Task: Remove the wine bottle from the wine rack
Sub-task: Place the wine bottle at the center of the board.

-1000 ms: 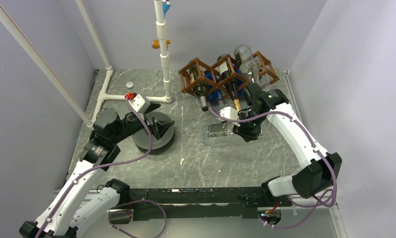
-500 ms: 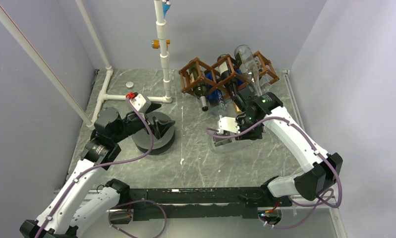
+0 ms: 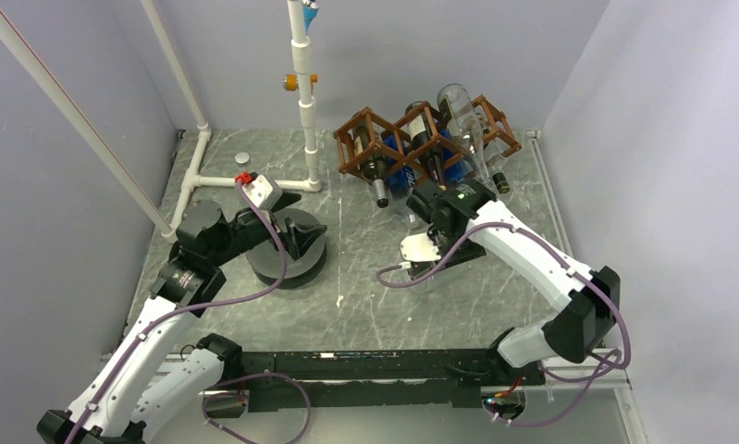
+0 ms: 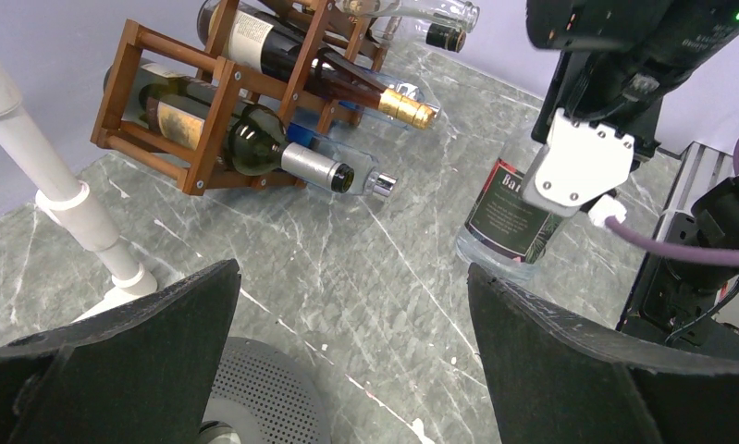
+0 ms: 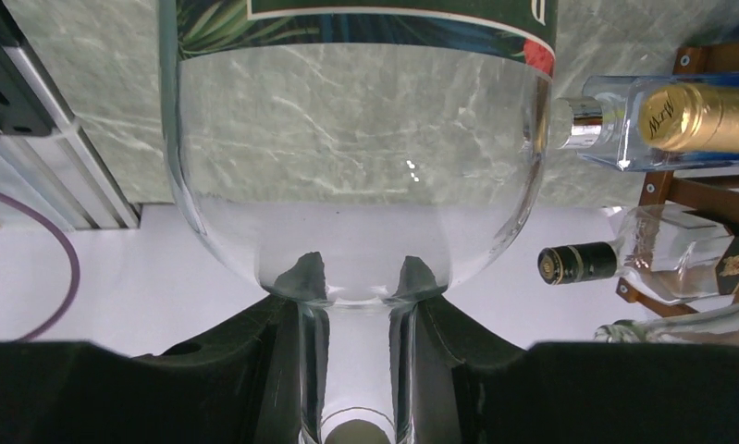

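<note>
The brown lattice wine rack [image 3: 384, 141] [image 4: 208, 102] stands at the back of the table with several bottles lying in its cells. A clear wine bottle [image 5: 356, 185] [image 4: 513, 217] with a dark label is out of the rack and stands upright in front of it. Its base is at or just above the marble. My right gripper [image 5: 356, 277] [image 3: 437, 242] is shut on its neck from above. In the top view the wrist hides most of the bottle. My left gripper [image 4: 351, 268] [image 3: 296, 236] is open and holds nothing, high over a black disc at the left.
A black perforated round disc [image 3: 287, 252] [image 4: 254, 388] lies under the left gripper. A white pipe frame [image 3: 302, 102] rises at back centre, with a small grey cap [image 3: 242, 157] beside it. Bottle necks [image 4: 333, 171] stick out of the rack's front. A black rail [image 3: 365, 365] runs along the near edge.
The right arm has swung the held bottle from a tilt to upright, and its gripper has shifted only a little. The left arm has stayed still.
</note>
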Controlling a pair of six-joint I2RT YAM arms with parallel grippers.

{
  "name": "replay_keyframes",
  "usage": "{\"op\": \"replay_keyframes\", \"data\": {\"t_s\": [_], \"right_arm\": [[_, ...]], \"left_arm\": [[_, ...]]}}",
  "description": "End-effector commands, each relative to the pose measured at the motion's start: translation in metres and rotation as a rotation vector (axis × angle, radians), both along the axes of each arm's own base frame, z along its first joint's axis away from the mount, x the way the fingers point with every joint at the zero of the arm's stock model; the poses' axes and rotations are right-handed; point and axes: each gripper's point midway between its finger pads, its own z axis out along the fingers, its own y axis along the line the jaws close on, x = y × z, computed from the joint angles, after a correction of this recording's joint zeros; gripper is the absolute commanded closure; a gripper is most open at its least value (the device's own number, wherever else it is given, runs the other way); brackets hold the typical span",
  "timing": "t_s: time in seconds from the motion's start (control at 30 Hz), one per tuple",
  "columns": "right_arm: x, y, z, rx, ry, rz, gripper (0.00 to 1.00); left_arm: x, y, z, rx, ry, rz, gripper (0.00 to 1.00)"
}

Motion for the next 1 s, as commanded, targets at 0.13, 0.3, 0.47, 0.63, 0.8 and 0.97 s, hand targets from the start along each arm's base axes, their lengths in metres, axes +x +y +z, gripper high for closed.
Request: {"op": "replay_keyframes", "data": {"t_s": [0.13, 0.3, 0.47, 0.63, 0.8, 0.97], "right_arm": [[0.016, -0.007, 0.012, -0.196, -0.124, 0.036, 1.0], [0.019, -0.005, 0.011, -0.286, -0.157, 0.051, 1.0], [0.018, 0.0, 0.005, -0.355, -0.172, 0.08, 1.0], [0.018, 0.005, 0.004, -0.394, -0.193, 0.103, 0.86], [0.015, 0.012, -0.002, -0.407, -0.183, 0.13, 0.61], [0.011, 0.024, -0.002, -0.384, -0.191, 0.156, 0.43]], "left_arm": [[-0.002, -0.002, 0.013, -0.029, -0.044, -0.023, 0.01], [-0.003, -0.002, 0.014, -0.031, -0.047, -0.024, 0.01], [-0.003, -0.002, 0.014, -0.031, -0.048, -0.023, 0.01], [-0.003, -0.002, 0.014, -0.032, -0.049, -0.023, 0.01], [-0.003, -0.002, 0.014, -0.03, -0.05, -0.021, 0.01], [-0.003, -0.002, 0.014, -0.031, -0.05, -0.021, 0.01]]}}
